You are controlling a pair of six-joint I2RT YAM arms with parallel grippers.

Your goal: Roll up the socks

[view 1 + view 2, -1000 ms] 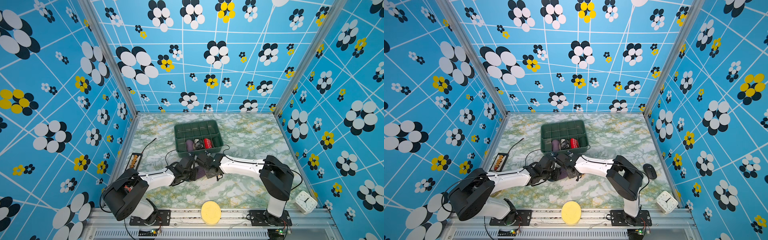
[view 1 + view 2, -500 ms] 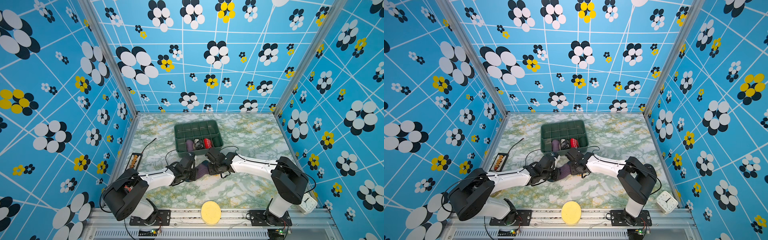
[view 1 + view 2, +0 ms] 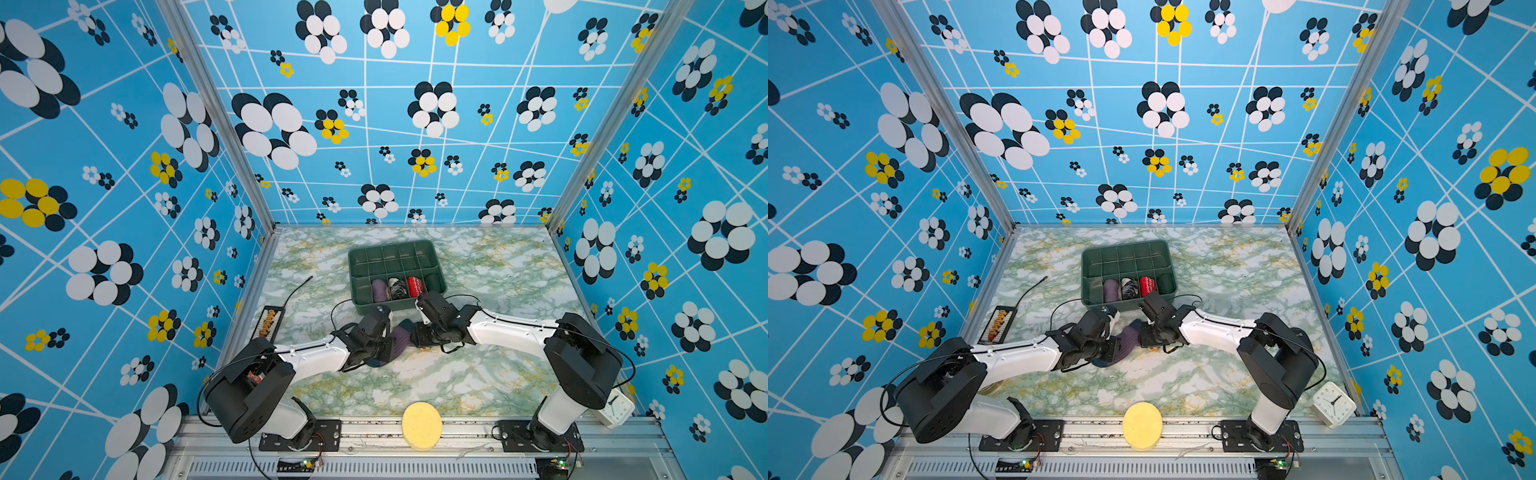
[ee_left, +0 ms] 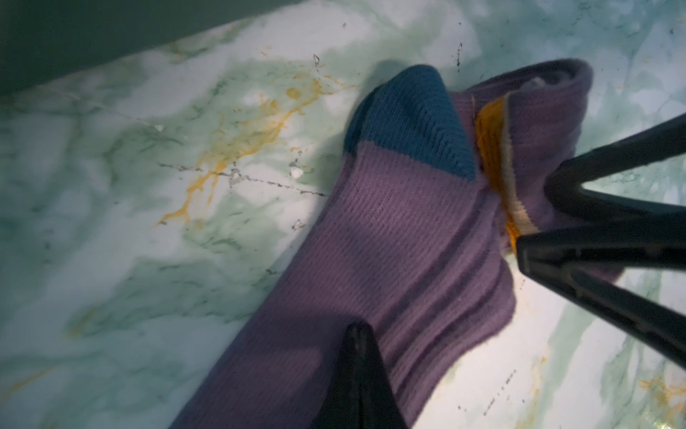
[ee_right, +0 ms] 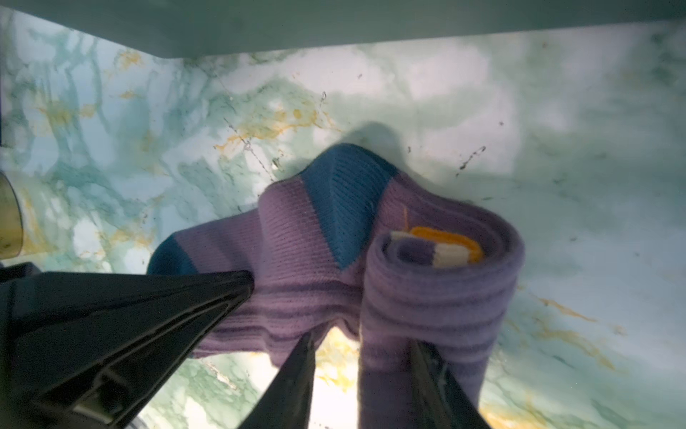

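The purple ribbed socks lie on the marble table in front of the tray, between my two grippers. A dark blue heel sticks up, and the orange and white cuff is wound inside a roll at one end. My left gripper is shut, pinching the flat purple part. My right gripper is open at the roll. One of its fingers lies against the roll, and bare table shows between the jaws.
The green divided tray stands just behind the grippers and holds a purple, a black-and-white and a red bundle. A yellow round sponge sits at the front edge, a white clock at the front right, and an abacus and a thin black rod at the left.
My right gripper has turned almost on the spot, and its jaws have spread apart. The left gripper has stayed shut on the sock.
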